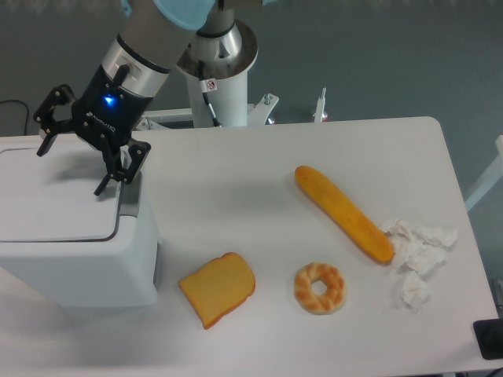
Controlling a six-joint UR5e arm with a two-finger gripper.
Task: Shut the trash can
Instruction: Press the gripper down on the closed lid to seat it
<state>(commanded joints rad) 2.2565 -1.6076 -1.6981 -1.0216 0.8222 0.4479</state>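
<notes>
trash can [67,243]: white, boxy, lid flat down | tool [71,169]: fingers spread, above lid

1. A white table [236,169] with rounded corners fills most of the view.
2. Behind the table is a plain grey-blue floor [377,55], evenly lit.
3. At the far edge of the table, small metal brackets [321,104] stand up.
4. By the table's near right corner is a dark object [489,339], cut off by the picture's edge.
</notes>
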